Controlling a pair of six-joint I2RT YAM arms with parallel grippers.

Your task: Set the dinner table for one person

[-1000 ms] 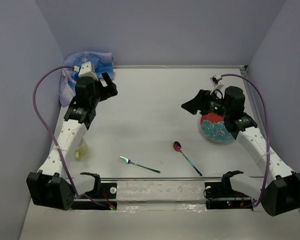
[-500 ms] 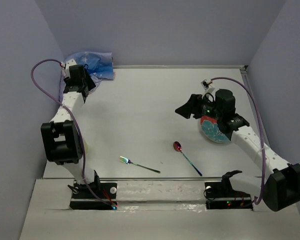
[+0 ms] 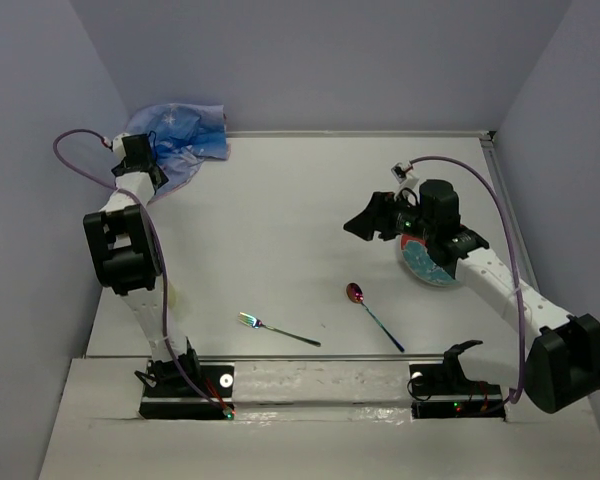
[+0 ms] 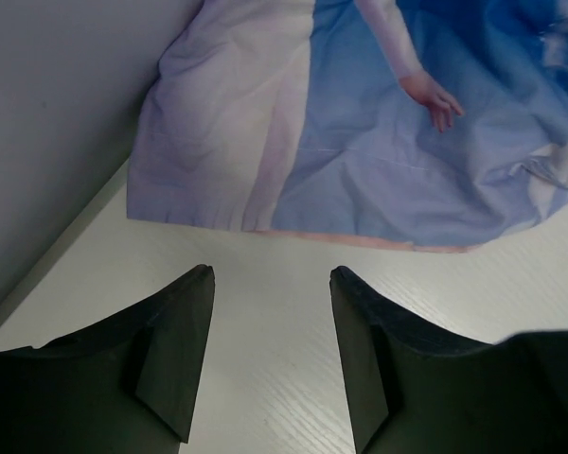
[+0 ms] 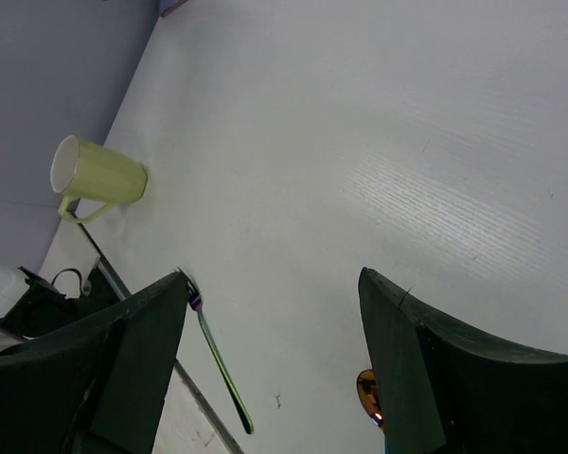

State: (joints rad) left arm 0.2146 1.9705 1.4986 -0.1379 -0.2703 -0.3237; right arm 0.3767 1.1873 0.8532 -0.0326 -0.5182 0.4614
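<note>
The white dinner table [image 3: 300, 200] carries a crumpled blue princess placemat [image 3: 185, 132] in its far left corner. My left gripper [image 3: 140, 170] reaches to that corner. In the left wrist view it [image 4: 270, 284] is open over bare table, just short of the placemat's near hem [image 4: 360, 142], with nothing between the fingers. My right gripper [image 3: 365, 222] hovers open and empty left of a blue-and-red plate [image 3: 430, 262]. A rainbow spoon [image 3: 370, 312] and fork [image 3: 277, 330] lie near the front. In the right wrist view the gripper [image 5: 275, 284] hangs high above bare table.
A pale yellow mug [image 5: 95, 175] stands upright near the left edge. The left wall stands close beside the placemat [image 4: 57, 142]. The arms' base rail [image 3: 320, 380] runs along the front edge.
The left arm has swung back and left into the far corner up to the placemat, and its jaws have narrowed. The right gripper has drifted a little left, away from the plate.
</note>
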